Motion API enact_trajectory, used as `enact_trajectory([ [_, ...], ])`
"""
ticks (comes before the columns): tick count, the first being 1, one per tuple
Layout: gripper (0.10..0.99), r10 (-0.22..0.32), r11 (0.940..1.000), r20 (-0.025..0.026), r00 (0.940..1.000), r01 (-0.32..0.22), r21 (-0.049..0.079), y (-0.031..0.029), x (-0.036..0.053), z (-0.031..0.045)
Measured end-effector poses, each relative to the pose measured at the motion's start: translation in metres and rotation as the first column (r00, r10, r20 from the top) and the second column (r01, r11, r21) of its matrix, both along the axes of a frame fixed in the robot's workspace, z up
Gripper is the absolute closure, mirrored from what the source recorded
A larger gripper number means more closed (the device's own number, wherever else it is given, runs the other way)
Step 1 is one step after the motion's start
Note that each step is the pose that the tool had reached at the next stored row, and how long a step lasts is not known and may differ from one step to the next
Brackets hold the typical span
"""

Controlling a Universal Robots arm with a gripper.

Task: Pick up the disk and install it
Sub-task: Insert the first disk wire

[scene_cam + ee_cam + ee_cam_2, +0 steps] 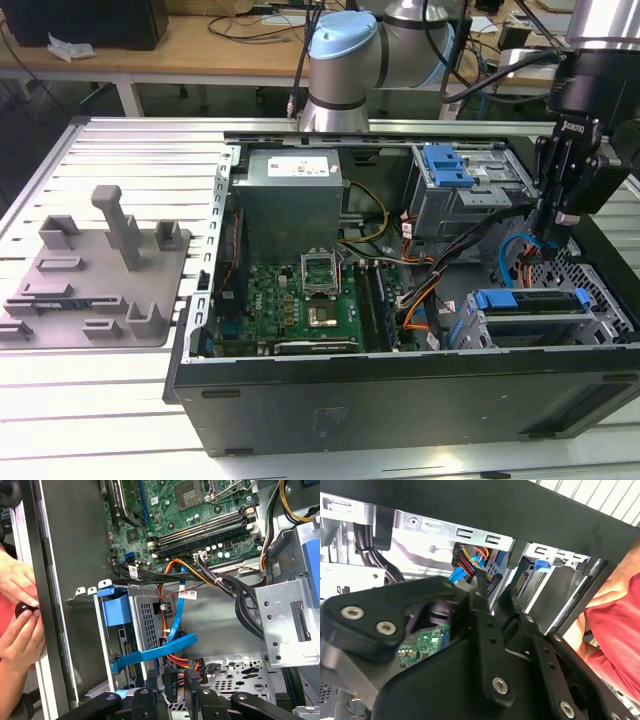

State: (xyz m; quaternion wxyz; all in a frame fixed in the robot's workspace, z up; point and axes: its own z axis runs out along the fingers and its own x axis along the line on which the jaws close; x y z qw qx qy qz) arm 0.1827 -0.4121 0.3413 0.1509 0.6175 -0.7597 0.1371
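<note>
The disk point(530, 302), a drive in a bright blue carrier, sits in the drive cage at the near corner of the open computer case, on the exterior view's right. In the first wrist view its blue carrier point(118, 611) shows in the cage with a blue cable looping beside it. My gripper point(552, 238) hangs inside the case just above and behind that cage, among the cables. Its black fingers point(153, 682) stand slightly apart with a cable connector between them. In the second wrist view the gripper point(496, 594) points at a bundle of orange and blue cables.
A grey power supply box point(290, 195) and the green motherboard point(300, 305) fill the case's left half. A small blue latch point(445, 165) tops the far drive cage. A grey fixture plate point(90, 280) lies on the table. A person's hands point(17, 605) rest outside the case wall.
</note>
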Motion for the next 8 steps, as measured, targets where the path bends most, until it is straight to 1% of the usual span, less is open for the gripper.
enact_trajectory([
  [2, 0.886, 0.0, 1.0, 0.0, 1.0, 0.0, -0.003, 0.0021, -0.0002, 0.0],
  [3, 0.918, 0.0, 1.0, -0.0001, 1.0, 0.0, -0.004, 0.0025, -0.0002, 0.0],
  [5, 0.918, 0.0, 1.0, 0.0, 1.0, 0.0, -0.007, 0.0027, -0.0001, 0.0001],
  [8, 0.918, 0.0, 1.0, 0.0, 1.0, 0.0, -0.008, 0.0027, -0.0002, 0.0],
])
